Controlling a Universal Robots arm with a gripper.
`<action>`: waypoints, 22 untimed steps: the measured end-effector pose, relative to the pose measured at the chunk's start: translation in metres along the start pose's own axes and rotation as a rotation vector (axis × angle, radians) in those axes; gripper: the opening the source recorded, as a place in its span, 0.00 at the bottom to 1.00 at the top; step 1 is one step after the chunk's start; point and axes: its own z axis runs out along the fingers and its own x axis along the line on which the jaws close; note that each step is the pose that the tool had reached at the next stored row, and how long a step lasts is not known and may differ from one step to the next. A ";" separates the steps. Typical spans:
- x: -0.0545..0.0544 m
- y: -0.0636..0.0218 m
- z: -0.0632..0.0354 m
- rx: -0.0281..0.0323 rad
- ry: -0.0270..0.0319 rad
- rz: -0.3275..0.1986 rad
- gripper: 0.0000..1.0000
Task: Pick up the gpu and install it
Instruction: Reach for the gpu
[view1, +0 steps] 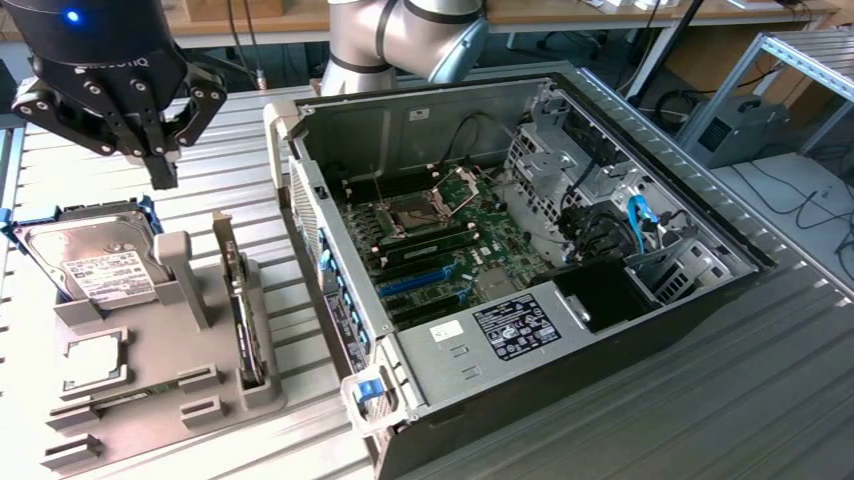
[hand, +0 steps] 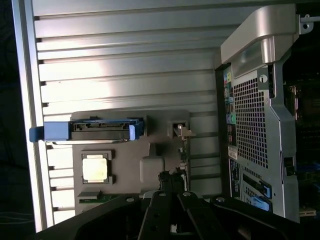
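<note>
The gpu (view1: 240, 300) should handle as a light, stiff but fragile board. It ought not to flex, yet its parts and edge contacts would suffer from a hard squeeze or a knock. The sound place to take hold is therefore the bare upper edge, pinched across its thinness and clear of the bracket end (the smooth faces may be a little slippery). It stands on its long edge in a slot of the grey holder (view1: 180, 290) at the exterior view's left. There it is just beside the open computer case (view1: 534, 330), with the hard drive (view1: 94, 262) and the processor chip (view1: 94, 360) further left. It looks thin, dark and long, running from near to far, with what seems a narrow pale metal bracket at its far end. The gripper (view1: 163, 178) hovers above the holder's far end, near the card but apart from it, jaws closed together on nothing.
</note>
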 end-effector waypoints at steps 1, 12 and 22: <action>0.001 -0.0001 0.0000 0.0001 0.0000 0.000 0.11; 0.008 -0.0015 -0.0001 0.0006 0.0000 0.000 0.11; 0.007 -0.0126 -0.0004 0.0005 -0.0001 0.000 0.11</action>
